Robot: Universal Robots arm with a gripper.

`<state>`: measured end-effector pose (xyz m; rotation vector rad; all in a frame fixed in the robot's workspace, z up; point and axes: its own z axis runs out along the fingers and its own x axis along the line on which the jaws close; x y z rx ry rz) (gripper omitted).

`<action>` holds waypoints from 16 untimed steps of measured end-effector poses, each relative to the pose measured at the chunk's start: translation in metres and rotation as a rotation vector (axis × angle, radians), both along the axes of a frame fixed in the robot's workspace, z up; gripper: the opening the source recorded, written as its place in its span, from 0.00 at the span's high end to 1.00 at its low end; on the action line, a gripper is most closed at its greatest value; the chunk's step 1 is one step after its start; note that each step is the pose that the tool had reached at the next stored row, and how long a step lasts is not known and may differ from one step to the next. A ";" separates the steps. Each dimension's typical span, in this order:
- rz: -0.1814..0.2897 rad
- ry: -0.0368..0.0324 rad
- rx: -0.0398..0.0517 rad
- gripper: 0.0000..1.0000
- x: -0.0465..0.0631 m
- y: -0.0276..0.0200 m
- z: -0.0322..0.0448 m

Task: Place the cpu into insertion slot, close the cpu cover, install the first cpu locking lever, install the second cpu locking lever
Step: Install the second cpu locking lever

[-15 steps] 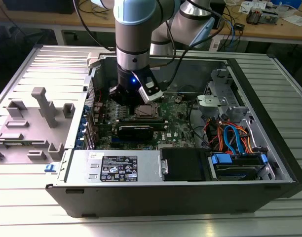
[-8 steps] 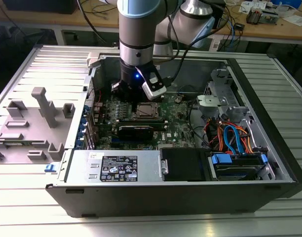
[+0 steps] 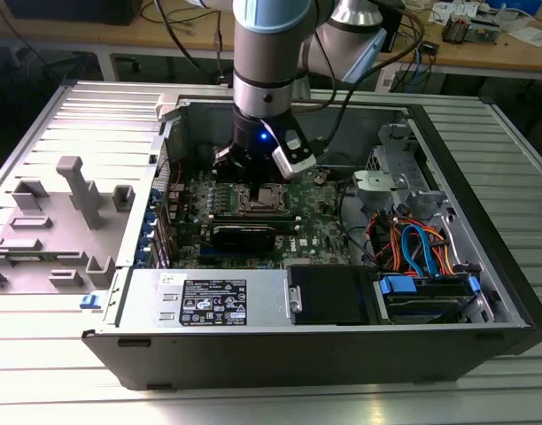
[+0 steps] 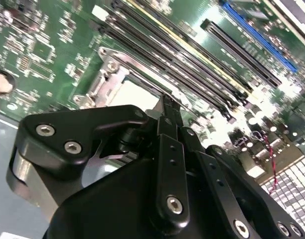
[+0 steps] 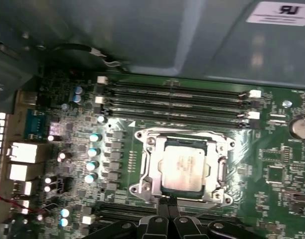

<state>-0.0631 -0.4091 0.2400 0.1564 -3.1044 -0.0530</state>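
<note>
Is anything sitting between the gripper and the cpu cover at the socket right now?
Nothing visible. In the first wrist view the gripper sits right at the edge of the cpu cover, which lies flat around the cpu in the insertion slot. No cable or part crosses between them.

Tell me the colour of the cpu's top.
Dull grey-tan metal; the cpu shows best in the first wrist view.

cpu under closed cpu cover
</note>
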 end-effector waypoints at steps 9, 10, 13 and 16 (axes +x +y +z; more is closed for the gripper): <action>0.000 0.0081 0.0008 0.89 0.013 -0.0038 0.0128; 0.000 0.0081 0.0020 0.89 0.013 -0.0100 0.0128; 0.000 0.0082 0.0145 0.89 0.008 -0.0171 0.0121; 0.000 0.0082 0.0493 0.89 -0.001 -0.0191 0.0117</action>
